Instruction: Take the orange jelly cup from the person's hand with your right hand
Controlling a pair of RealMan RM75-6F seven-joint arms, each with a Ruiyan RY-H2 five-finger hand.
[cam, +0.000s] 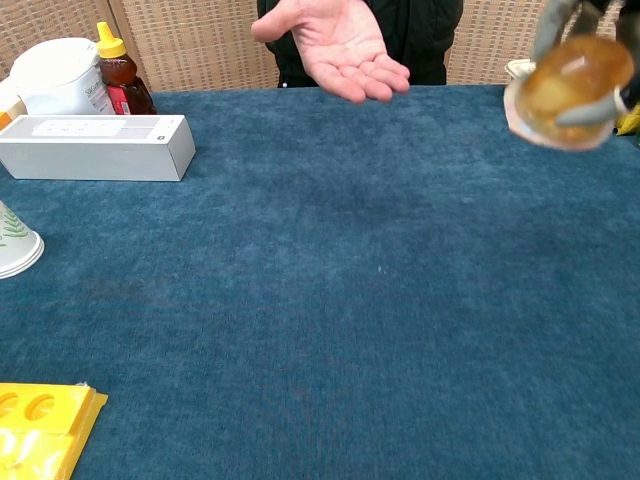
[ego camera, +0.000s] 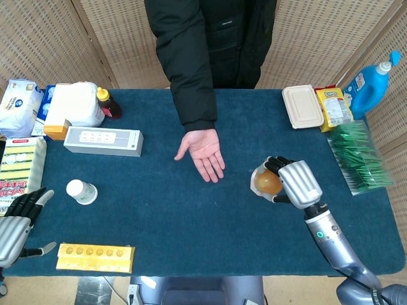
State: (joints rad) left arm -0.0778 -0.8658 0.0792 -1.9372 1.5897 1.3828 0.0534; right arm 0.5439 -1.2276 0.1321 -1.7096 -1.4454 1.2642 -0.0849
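Now jelly cup [ego camera: 267,182] inside right hand [ego camera: 294,182].

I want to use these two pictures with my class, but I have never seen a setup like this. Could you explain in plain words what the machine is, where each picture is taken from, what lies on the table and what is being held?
This is a robot with two arms, each ending in a mechanical hand. One picture looks down from its head, the other looks forward from its chest.

A person in a black jacket stands across the blue table, holding out an empty open palm. The robot's right hand grips the orange jelly cup above the table, away from that palm. Its left hand waits at the table's near corner, fingers apart, holding nothing.

On the table lie a long white box, a paper cup, a yellow tray, a beige lidded container, a blue detergent bottle and some packets.
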